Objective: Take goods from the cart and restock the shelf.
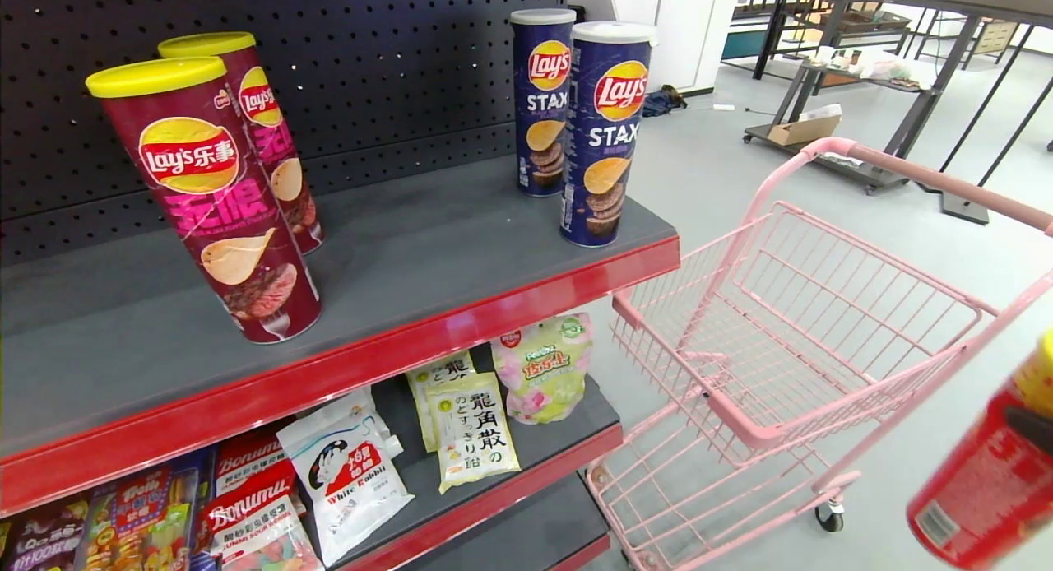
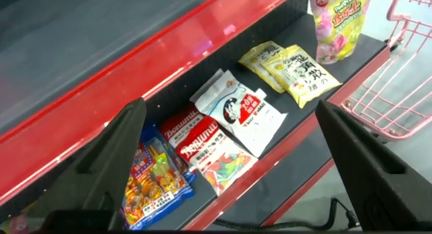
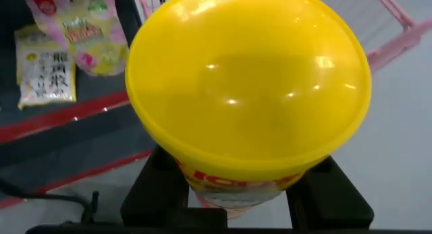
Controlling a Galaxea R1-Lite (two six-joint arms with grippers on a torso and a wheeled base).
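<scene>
A red chip can with a yellow lid (image 3: 246,79) is held in my right gripper (image 3: 244,193), whose dark fingers (image 3: 158,190) press on both of its sides. That can (image 1: 983,480) shows tilted at the lower right of the head view, beside the pink cart (image 1: 790,324), whose basket holds nothing I can see. My left gripper (image 2: 229,166) is open with nothing between its fingers (image 2: 101,173), in front of the lower shelf of snack bags (image 2: 236,112). The grey top shelf (image 1: 428,258) carries two maroon cans (image 1: 206,192) at the left and two blue cans (image 1: 605,135) at the right.
The middle of the top shelf between the maroon and blue cans is bare. A red lip (image 1: 461,324) runs along its front edge. Bagged sweets (image 1: 469,431) lie on the shelf below. Black-framed tables (image 1: 855,85) stand far back across the grey floor.
</scene>
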